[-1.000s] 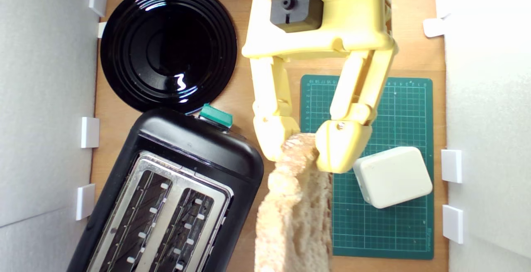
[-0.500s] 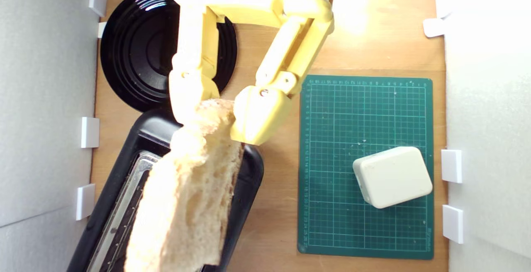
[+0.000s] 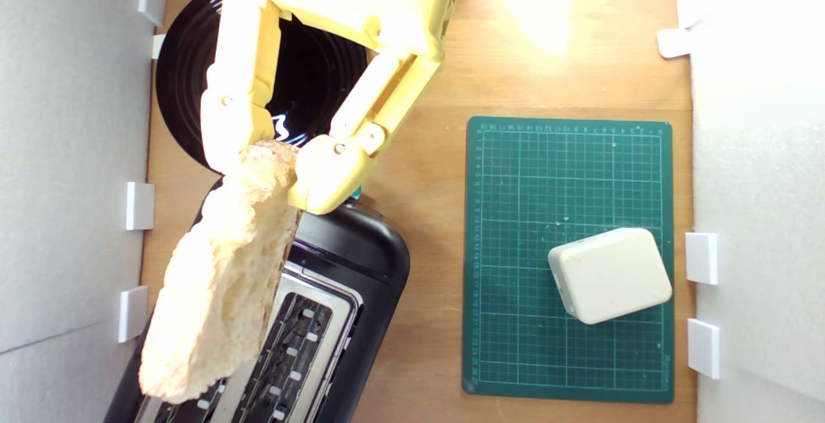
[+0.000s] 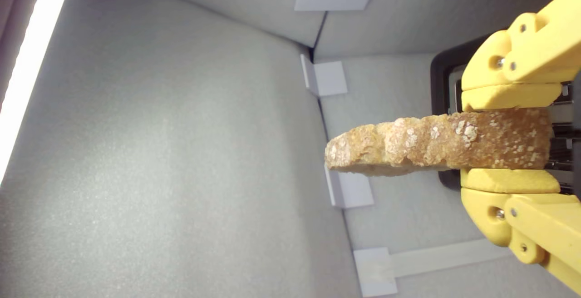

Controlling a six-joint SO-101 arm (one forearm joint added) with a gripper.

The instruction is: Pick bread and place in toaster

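Note:
My yellow gripper (image 3: 271,168) is shut on the crust end of the bread (image 3: 219,281), a pale holey wedge with tan crust that hangs in the air. In the exterior view the slice hangs over the left part of the black toaster (image 3: 341,268) and covers its left slot; the right slot shows beside it. The teal lever knob is mostly hidden behind a finger. In the wrist view the bread (image 4: 435,146) shows crust-on, pinched between both fingers of the gripper (image 4: 508,141), with a corner of the toaster (image 4: 442,71) behind.
A glossy black plate (image 3: 309,68) lies beyond the toaster, partly under the arm. A green cutting mat (image 3: 567,184) on the exterior view's right carries an off-white rounded block (image 3: 609,275). Grey foam walls (image 3: 71,152) with white clips line both sides.
The gripper has carried the bread from above the mat's edge toward the exterior view's left, to over the toaster's left side. The grip stays shut.

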